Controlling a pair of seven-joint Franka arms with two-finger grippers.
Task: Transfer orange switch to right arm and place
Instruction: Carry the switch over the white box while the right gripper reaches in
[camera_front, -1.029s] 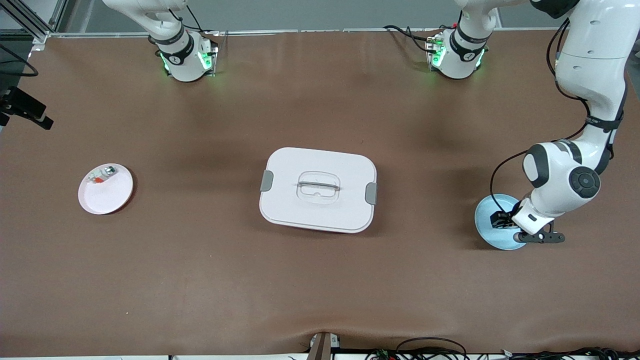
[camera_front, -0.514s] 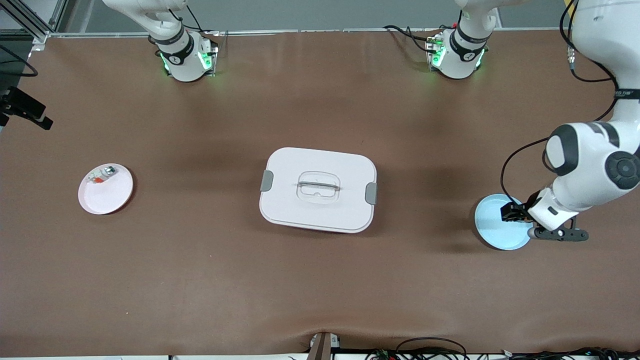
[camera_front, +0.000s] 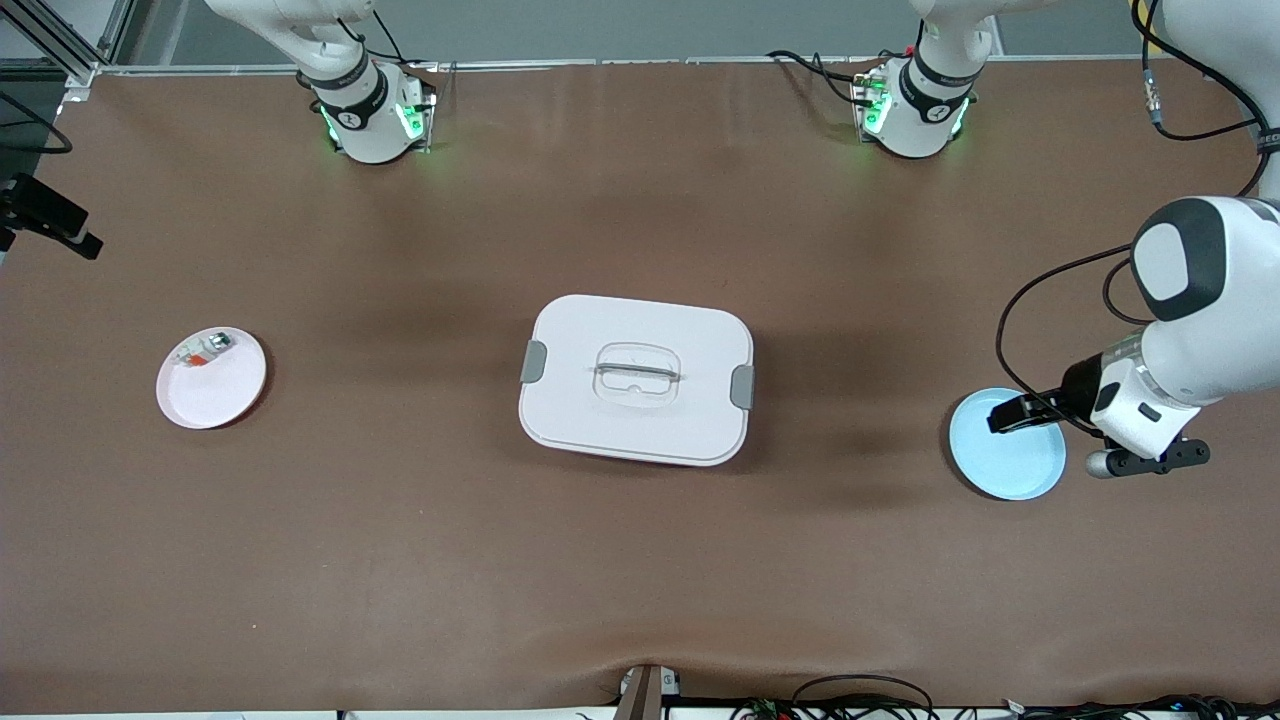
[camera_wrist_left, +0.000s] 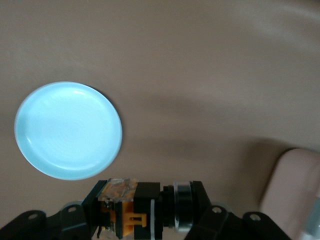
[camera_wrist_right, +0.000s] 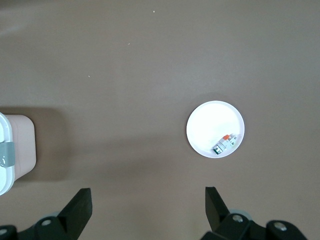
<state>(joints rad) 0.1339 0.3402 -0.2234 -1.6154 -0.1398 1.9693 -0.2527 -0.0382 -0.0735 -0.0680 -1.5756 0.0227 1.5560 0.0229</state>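
A plain brown mat covers the whole tabletop, smooth and a little rippled along the edge nearest the front camera, with cables trailing off it there.

The first part of the job looks done: the left hand is clamped on the orange switch, a stubby black part with orange bits and a silver ring, gripped across its body. The hand sits in the air over the light blue plate at the left arm's end of the tabletop, and the plate itself is bare, a glossy shallow disc with a raised rim.

What is left, as I judge it, is the larger share: carrying the switch toward the middle, passing it across, and setting it down. The right hand waits high over the bare mat at the right arm's end, its black fingers spread wide with nothing between them.

Under it lies a white plate, matte and round, holding a small whitish-silver part with red-orange and green touches near its rim. In the middle stands a white box with rounded corners, grey side clips and a clear recessed handle in its lid.
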